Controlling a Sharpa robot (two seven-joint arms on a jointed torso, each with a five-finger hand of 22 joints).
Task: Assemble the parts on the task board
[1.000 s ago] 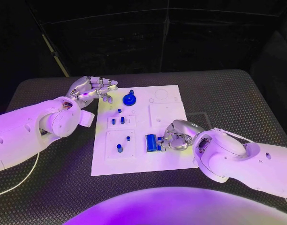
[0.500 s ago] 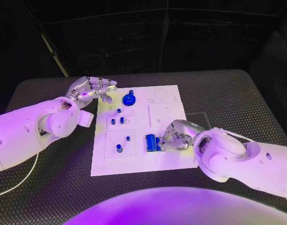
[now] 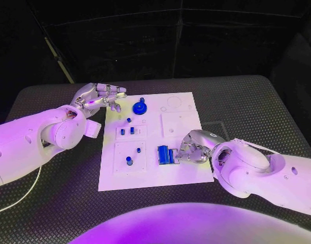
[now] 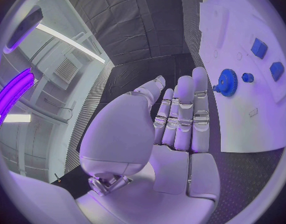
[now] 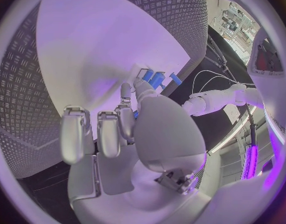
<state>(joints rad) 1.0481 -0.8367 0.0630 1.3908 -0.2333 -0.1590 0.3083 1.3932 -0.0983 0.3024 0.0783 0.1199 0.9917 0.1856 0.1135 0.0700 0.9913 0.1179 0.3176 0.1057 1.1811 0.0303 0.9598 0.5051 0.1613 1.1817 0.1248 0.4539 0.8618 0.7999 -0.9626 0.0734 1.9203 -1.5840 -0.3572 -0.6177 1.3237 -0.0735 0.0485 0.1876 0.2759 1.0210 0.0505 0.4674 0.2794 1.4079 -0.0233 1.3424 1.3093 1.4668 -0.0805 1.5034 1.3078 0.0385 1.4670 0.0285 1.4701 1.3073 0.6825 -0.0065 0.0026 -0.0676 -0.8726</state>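
The white task board lies in the middle of the table. A blue gear stands near its far edge, with small blue pegs in the left-hand slots. My right hand is low over the board's near right part; its thumb and a finger are just to the right of the blue block. The right wrist view shows those fingertips near the blue block. My left hand hovers at the board's far left corner, fingers apart and holding nothing, a short way from the gear.
Black ribbed matting covers the table around the board. A white cable runs along the left side under my left arm. Two more blue pegs stand in the board's near left plate.
My right hand has edged slightly toward the near right while staying at the blue block. My left hand has barely moved, its fingers curling a little.
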